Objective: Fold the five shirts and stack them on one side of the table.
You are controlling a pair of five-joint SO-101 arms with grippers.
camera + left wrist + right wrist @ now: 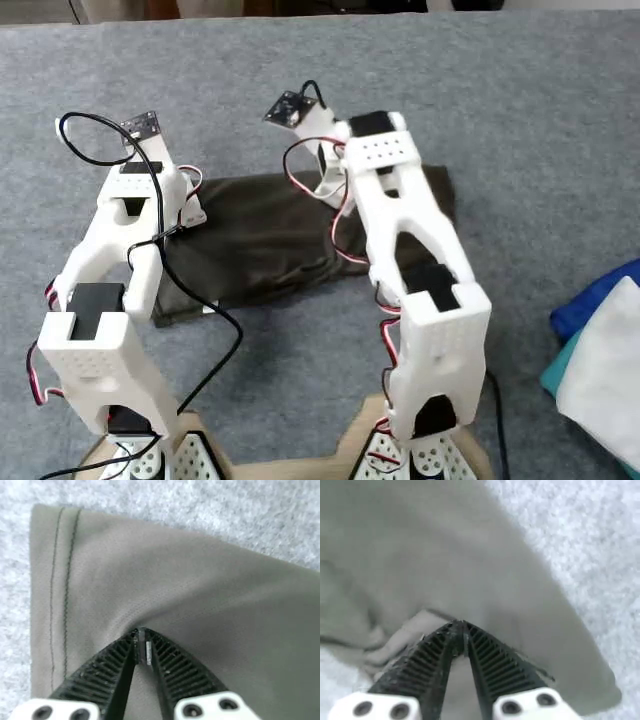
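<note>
1. Shirt (260, 240): dark olive, lying partly folded into a rough rectangle on the grey table (540, 130), in the middle of the high view between the 2 arms.
2. Its near edge is uneven, with a lower layer sticking out at the near-left corner.
3. Left gripper (141, 632): down on the shirt's left end. Its black ribbed jaws are pressed together at the tips and pinch a small bit of the cloth, and creases in the fabric run out from that spot.
4. In the left wrist view a hem (57, 580) with 2 lines of dark stitching runs along the shirt's edge just beside the gripper, and bare table lies beyond that edge.
5. Right gripper (462, 626): a little above the table, at the shirt's far right part, near its far edge. Its jaws are also clamped together, with the tips meeting on the edge of a folded layer of the shirt. The view is blurred, so I cannot tell how much cloth is caught.
6. In the right wrist view the shirt's edge runs slantwise past the gripper, with table on the other side.
7. Pile (605, 350): blue, teal and white cloth heaped at the table's right edge, well apart from the shirt.
</note>
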